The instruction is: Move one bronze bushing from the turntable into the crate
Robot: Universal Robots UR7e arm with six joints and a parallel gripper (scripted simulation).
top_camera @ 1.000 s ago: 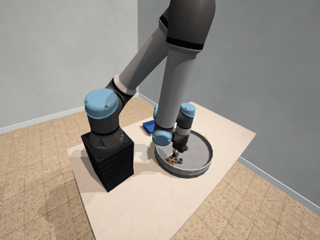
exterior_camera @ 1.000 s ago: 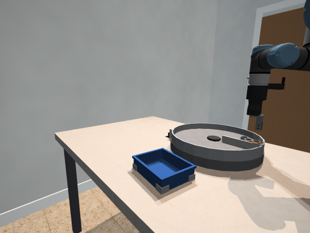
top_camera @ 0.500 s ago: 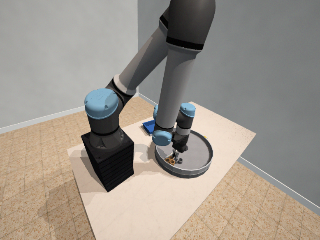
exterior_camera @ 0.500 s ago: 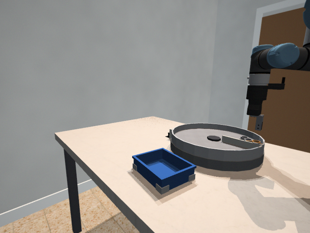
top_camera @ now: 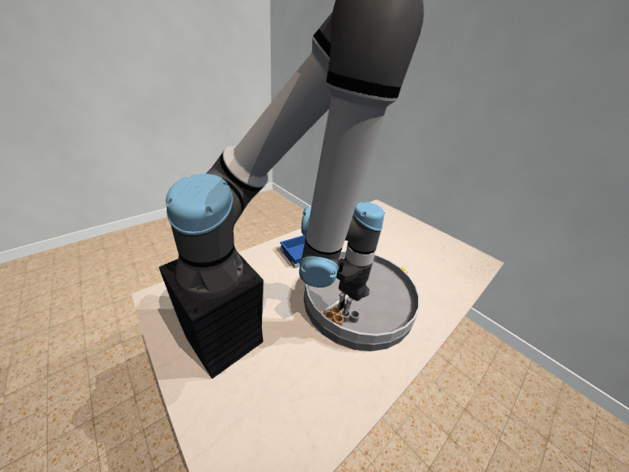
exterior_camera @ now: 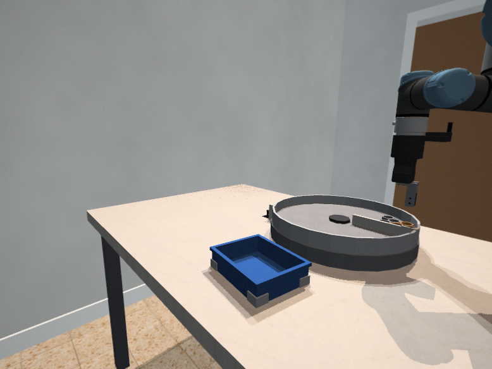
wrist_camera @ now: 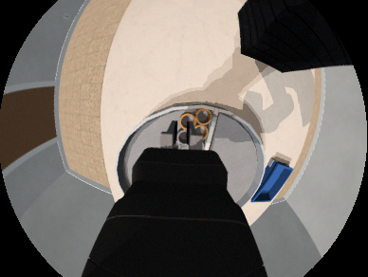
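Bronze bushings [top_camera: 333, 316]: approx. three short orange-brown rings, clustered nr turntable [top_camera: 401, 325] rim.

So in the exterior view we've got the worktop [exterior_camera: 166, 222] filling the lower half of the frame, with the crate [exterior_camera: 260, 265] sitting on it near the centre. The turntable [exterior_camera: 341, 242] is just right of and behind the crate, close but not touching. The bushings [exterior_camera: 399, 221] are bunched together at the far right edge of the turntable, beside a divider wall [exterior_camera: 371, 224]. The claw [exterior_camera: 410, 195] hangs above them at the right of the frame. In the top view the pedestal [top_camera: 218, 325] sits left of the turntable.
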